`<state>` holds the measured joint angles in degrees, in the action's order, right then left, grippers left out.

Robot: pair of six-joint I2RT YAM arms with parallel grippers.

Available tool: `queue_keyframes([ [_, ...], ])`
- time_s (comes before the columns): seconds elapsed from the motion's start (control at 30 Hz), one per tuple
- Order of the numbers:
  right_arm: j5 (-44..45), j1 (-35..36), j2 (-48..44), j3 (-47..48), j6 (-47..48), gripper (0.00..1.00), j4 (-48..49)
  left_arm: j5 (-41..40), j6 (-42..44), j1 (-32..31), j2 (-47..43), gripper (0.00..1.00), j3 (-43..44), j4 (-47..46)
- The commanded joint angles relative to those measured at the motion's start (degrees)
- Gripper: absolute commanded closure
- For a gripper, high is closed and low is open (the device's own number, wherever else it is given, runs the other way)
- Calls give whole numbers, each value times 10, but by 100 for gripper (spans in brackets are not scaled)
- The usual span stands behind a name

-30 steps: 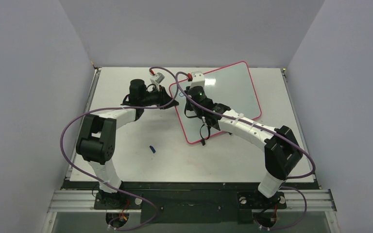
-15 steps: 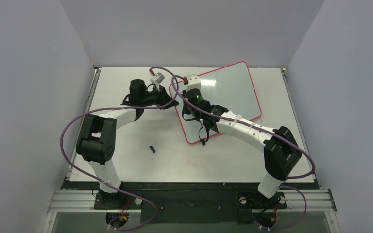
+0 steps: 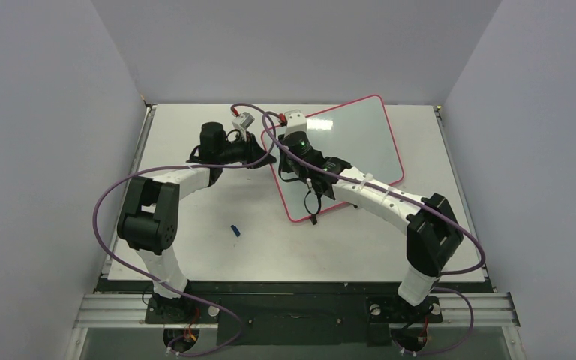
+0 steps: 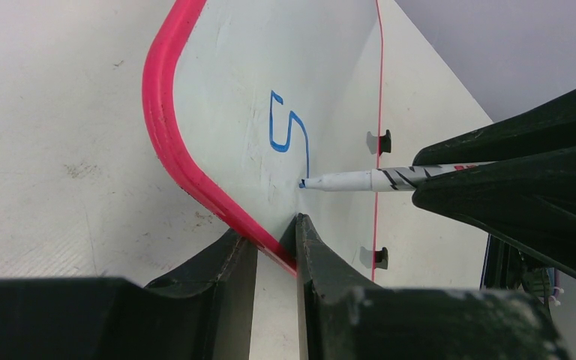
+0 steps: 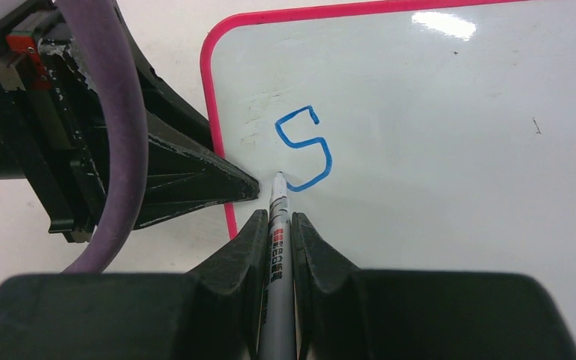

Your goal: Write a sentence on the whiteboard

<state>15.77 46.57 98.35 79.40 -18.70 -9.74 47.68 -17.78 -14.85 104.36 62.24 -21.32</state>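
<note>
The whiteboard (image 3: 352, 142) lies tilted on the table, with a red-pink rim and a glossy pale face. Of the sentence, only a blue "S" (image 5: 304, 144) shows, near the board's left corner; it also shows in the left wrist view (image 4: 307, 154). My right gripper (image 5: 277, 219) is shut on a white marker (image 5: 277, 255) whose tip rests on the board just below the S. From above it (image 3: 289, 146) hovers over the board's left part. My left gripper (image 4: 274, 236) is shut on the board's red rim (image 4: 166, 142) at its left edge, seen from above (image 3: 264, 159).
A small blue marker cap (image 3: 235, 230) lies on the white table (image 3: 195, 247) in front of the left arm. Purple cables loop over both arms. Small black clips (image 4: 381, 140) sit on the board's near rim. Grey walls enclose the table.
My right gripper with the marker has shifted a little to the left over the board. The left arm and the board have not moved.
</note>
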Motion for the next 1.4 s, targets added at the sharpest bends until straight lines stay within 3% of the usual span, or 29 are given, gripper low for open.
queue_keyframes([
  [0.0,-1,-10,-41,6,5,100,14,-13,83,-11,-10,100,6,6],
  [0.37,-29,-67,-45,12,-10,100,20,-11,86,-11,-11,100,5,7],
  [1.37,-44,-63,13,49,-23,100,22,-12,92,-11,-4,100,8,14],
])
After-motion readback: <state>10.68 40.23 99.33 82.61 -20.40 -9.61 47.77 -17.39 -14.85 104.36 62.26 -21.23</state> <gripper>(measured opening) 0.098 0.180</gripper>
